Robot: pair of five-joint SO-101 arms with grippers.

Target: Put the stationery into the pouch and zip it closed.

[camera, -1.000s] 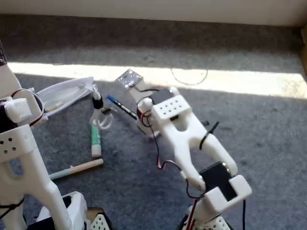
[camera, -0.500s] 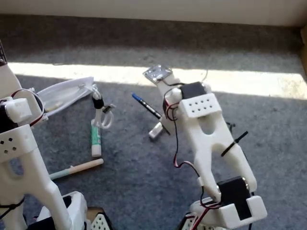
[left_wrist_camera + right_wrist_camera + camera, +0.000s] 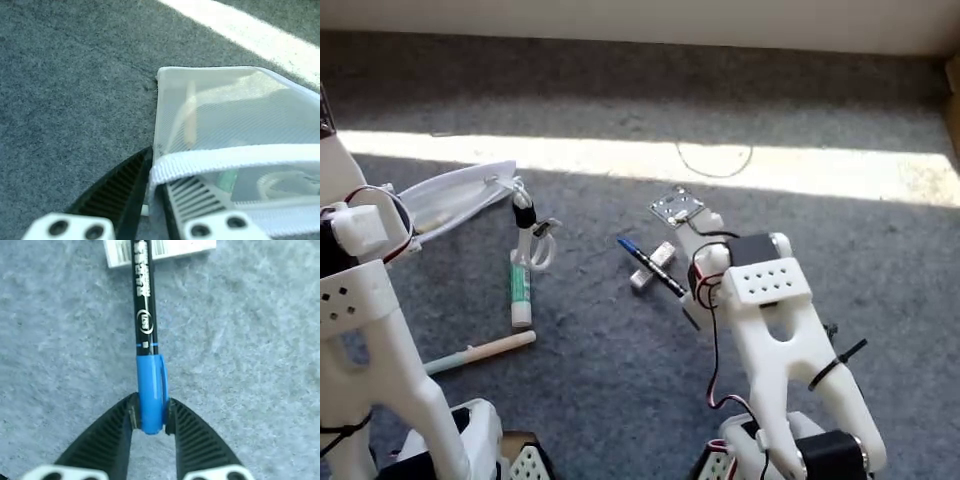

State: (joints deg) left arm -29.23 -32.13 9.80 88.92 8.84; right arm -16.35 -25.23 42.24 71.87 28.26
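right gripper tight around the blue-capped pen, left gripper tight on the mesh pouch edge, right low and left raised over grey carpet

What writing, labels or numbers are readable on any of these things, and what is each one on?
Pen barrel: white lettering and a round mark, too blurred to read.
White block: barcode-like stripes, no legible digits.
Green-banded tube: any print too small to read.
Nothing here reads clearly enough to quote.
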